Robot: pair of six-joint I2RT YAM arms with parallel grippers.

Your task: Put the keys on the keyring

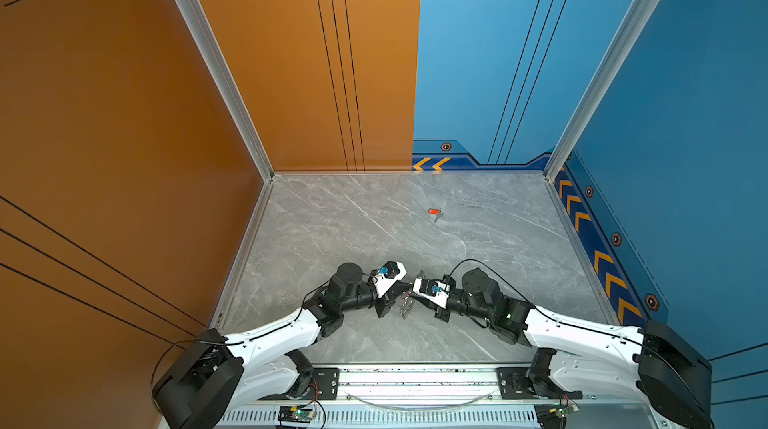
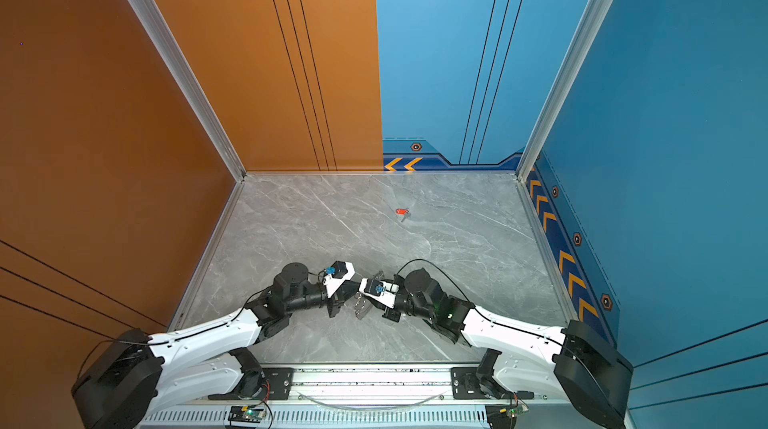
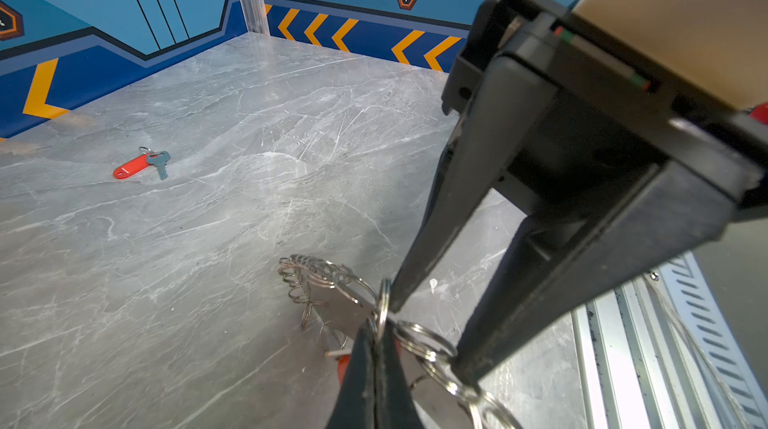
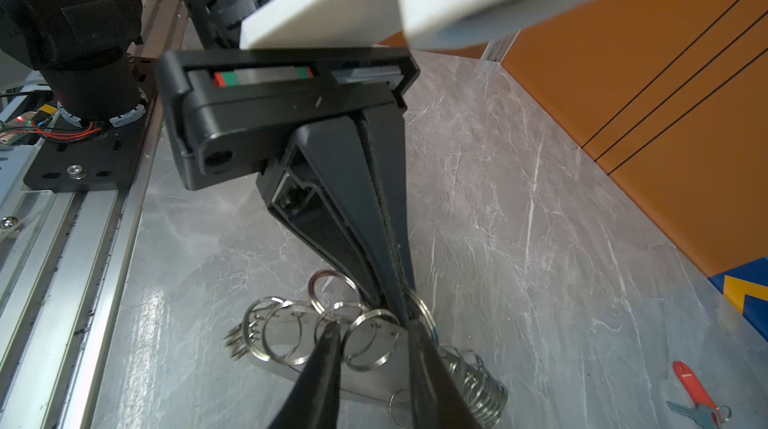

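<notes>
Jaws of the left gripper (image 3: 380, 325) are pinched tight on one split ring (image 3: 383, 302) of the keyring (image 3: 332, 302), while those of the right gripper (image 4: 370, 329) stand narrowly parted over the same keyring.
Both grippers meet tip to tip at the keyring, and the right gripper's fingers (image 4: 326, 364) straddle a few silver rings along the band's edge without closing on them. One key (image 1: 434, 212) with an orange-red tag lies flat on the grey marble tabletop (image 1: 332, 219), well apart from the keyring and beyond its far end in both top views. An orange-red sliver (image 3: 343, 364) shows just beside the keyring at the left fingertips, and I cannot tell what it belongs to.
</notes>
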